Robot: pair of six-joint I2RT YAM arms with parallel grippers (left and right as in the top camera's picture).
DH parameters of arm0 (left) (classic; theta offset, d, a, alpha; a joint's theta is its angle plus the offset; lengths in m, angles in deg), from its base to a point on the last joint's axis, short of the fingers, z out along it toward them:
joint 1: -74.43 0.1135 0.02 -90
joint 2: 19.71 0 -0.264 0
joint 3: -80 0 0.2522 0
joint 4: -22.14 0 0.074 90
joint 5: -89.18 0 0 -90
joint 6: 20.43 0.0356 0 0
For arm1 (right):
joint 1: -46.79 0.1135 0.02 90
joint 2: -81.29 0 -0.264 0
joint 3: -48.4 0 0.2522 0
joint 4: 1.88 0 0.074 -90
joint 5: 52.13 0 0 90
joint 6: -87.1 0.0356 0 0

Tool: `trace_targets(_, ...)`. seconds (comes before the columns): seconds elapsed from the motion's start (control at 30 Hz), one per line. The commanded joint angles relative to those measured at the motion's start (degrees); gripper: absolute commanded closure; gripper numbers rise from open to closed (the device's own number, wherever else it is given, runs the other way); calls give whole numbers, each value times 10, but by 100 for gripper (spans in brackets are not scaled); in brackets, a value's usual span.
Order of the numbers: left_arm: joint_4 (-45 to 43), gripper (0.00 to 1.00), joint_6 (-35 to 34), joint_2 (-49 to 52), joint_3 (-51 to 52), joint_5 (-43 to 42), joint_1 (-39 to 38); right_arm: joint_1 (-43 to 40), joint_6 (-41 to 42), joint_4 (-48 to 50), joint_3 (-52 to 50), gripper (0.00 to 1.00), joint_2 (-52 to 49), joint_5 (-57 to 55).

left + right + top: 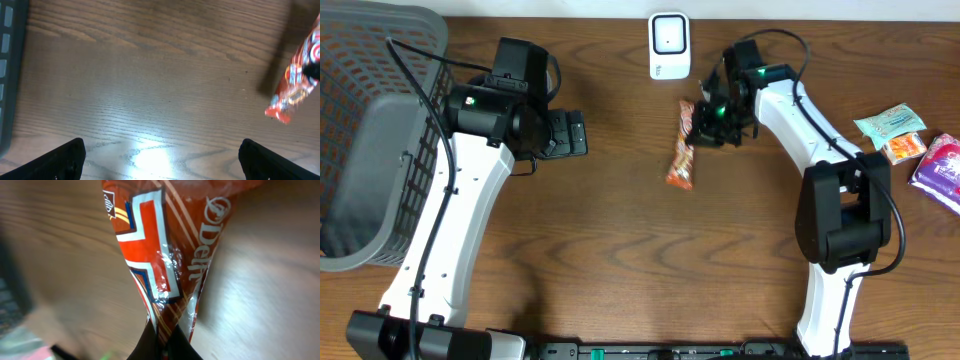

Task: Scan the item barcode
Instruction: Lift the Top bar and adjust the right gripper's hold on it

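- The snack packet (681,152) is orange and red. It sits near the middle of the wooden table (620,250), a bit toward 12 o'clock in the view from above.
- The packet is long and thin. One end points to 12 o'clock and the other to 6 o'clock.
- The right gripper (700,116) is at the packet's 12 o'clock end, coming in from the 3 o'clock side.
- In the right wrist view, the two dark fingers (150,347) are pressed together and pinch the crinkled end of the packet (165,255). A red cross with white and blue edges shows on the wrapper.
- I cannot tell if the far end of the packet touches the table.
- The white scanner (669,45) stands at 12 o'clock from the packet, near it but not touching.
- The left gripper (572,133) is at 9 o'clock from the packet, well apart from it.
- In the left wrist view, its fingers (65,160) are spread wide with only bare table between them. The packet (296,82) shows at 2 o'clock in that view.
- A gray basket (380,140) fills the 9 o'clock edge of the table.
- Three more small packets (905,145) lie at the 3 o'clock edge.
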Motion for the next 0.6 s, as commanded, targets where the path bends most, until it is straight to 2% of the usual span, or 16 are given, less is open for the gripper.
trace_targets(0.0,2,2,-3,1,3,5,2,12,5,-35,-8,99,-2,-107)
trace_targets(0.03,2,2,-3,1,3,5,2,13,5,-43,-12,99,-2,-114)
trace_targets(0.07,2,2,-3,1,3,5,2,14,3,-48,-15,92,-2,-115)
trace_targets(0.1,2,2,-3,1,3,5,2,14,2,-50,-19,74,-2,-115)
trace_targets(0.17,2,2,-3,1,3,5,2,14,2,-50,-27,33,-2,-115)
trace_targets(0.23,2,2,-3,1,3,5,2,14,2,-51,-33,18,-2,-115)
trace_targets(0.37,2,2,-3,1,3,5,2,14,2,-51,-43,16,-2,-118)
trace_targets(0.57,2,2,-3,1,3,5,2,14,2,-26,-82,20,-2,-138)
